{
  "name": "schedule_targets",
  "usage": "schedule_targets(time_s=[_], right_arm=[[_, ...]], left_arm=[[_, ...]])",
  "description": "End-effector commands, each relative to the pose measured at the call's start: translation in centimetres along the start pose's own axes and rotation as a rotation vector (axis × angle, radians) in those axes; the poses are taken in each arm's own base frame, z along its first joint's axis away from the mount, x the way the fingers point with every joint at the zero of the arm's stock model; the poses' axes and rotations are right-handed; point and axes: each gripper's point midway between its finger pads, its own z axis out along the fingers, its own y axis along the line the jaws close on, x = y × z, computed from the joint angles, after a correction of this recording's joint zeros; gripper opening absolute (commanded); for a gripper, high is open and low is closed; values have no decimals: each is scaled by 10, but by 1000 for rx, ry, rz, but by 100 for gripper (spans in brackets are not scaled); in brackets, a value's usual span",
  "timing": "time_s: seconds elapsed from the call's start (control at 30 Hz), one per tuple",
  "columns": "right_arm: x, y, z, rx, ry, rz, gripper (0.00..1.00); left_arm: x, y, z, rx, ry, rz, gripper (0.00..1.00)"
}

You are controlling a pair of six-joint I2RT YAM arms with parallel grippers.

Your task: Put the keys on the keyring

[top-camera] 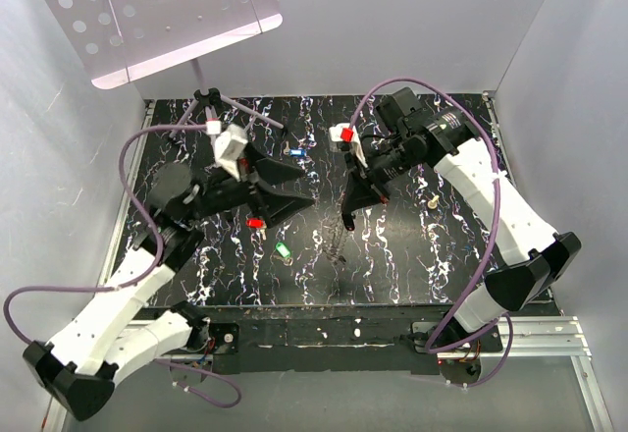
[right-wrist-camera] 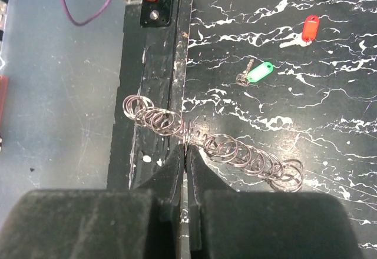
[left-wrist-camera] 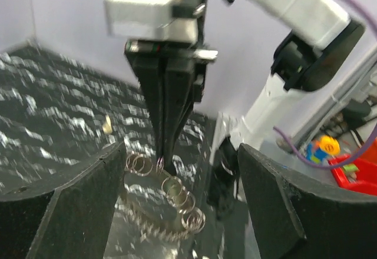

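The keyring (right-wrist-camera: 235, 150), a silvery ring strung with many small wire loops, hangs high above the table. My right gripper (right-wrist-camera: 187, 153) is shut on its upper rim. From above, the right gripper (top-camera: 345, 224) points down over the keyring (top-camera: 339, 245). My left gripper (left-wrist-camera: 182, 206) is open, its two fingers wide apart to the left of the keyring (left-wrist-camera: 165, 209) without touching it. Three keys lie on the black table: a red key (top-camera: 257, 223), a green key (top-camera: 283, 250) and a blue key (top-camera: 297, 153). The left gripper (top-camera: 299, 189) is high above the table.
A small brass knob (top-camera: 432, 201) stands on the table (top-camera: 392, 275) right of the right gripper. A perforated music stand (top-camera: 147, 10) rises at the back left. White walls close in on both sides. The table's front edge (right-wrist-camera: 177, 65) runs well in front of the keyring.
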Motion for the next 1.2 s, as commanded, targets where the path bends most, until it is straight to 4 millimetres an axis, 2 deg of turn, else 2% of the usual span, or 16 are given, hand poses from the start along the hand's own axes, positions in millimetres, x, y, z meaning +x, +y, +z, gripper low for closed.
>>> schedule_targets(time_s=[0.0,0.13,0.27,0.6,0.87,0.97,1.07,1.17], right_arm=[[5,27,-9,-62,34,-46,1],[7,35,-6,-141,45,-20,1],[7,33,-3,-161,41,-3,1],[6,29,1,-177,36,28,1],[5,30,2,-187,33,42,1],[5,31,2,-189,32,42,1],[7,31,1,-187,34,46,1],[6,31,1,-186,32,41,1]], left_arm=[[72,11,-7,35,369,-179,76],[72,11,7,125,417,-213,77],[71,15,21,165,424,-256,76],[84,18,27,175,455,-312,54],[90,25,31,143,485,-293,45],[90,28,32,121,488,-278,45],[84,37,30,55,476,-215,53],[70,38,27,11,427,-141,54]])
